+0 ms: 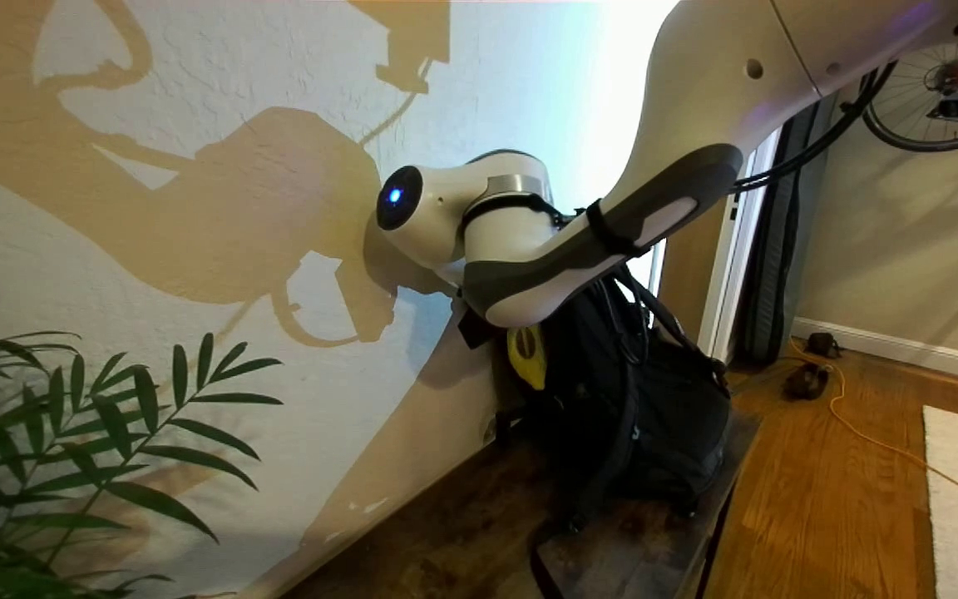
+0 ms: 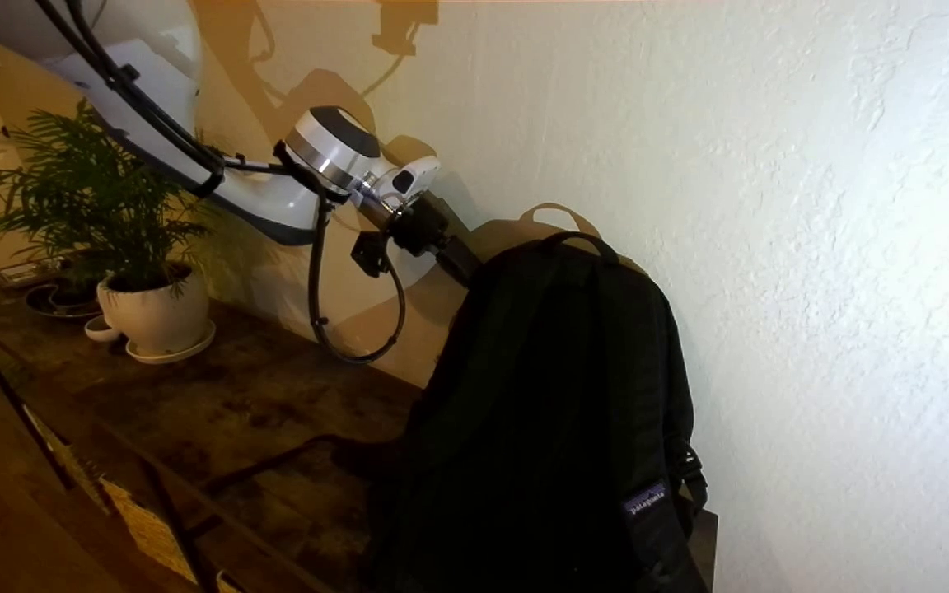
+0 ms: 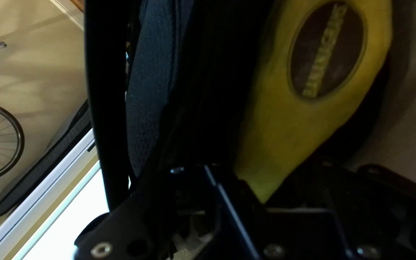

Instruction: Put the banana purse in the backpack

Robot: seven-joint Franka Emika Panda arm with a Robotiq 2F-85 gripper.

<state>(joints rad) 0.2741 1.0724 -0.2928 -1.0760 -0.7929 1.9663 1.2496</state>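
Note:
The yellow banana purse (image 1: pixel 528 366) hangs between the wall and the upper side of the black backpack (image 1: pixel 670 424). The backpack (image 2: pixel 557 395) stands upright and hides the purse in an exterior view. My gripper (image 1: pixel 479 328) is at the top of the purse, beside the backpack's upper edge; it also shows near that edge (image 2: pixel 460 263). In the wrist view the purse (image 3: pixel 309 119), with a dark oval label, narrows to a tip between my dark fingers (image 3: pixel 264 191), which are partly open. Black backpack fabric (image 3: pixel 150 90) lies close along one side. The fingertips are dark and partly hidden.
A textured white wall (image 2: pixel 837 247) runs close behind the backpack. The dark wooden bench top (image 1: pixel 454 524) carries the backpack and a potted plant (image 2: pixel 153 305). A loose strap (image 1: pixel 541 557) lies on the bench. The plant's leaves (image 1: pixel 138 416) reach into the foreground.

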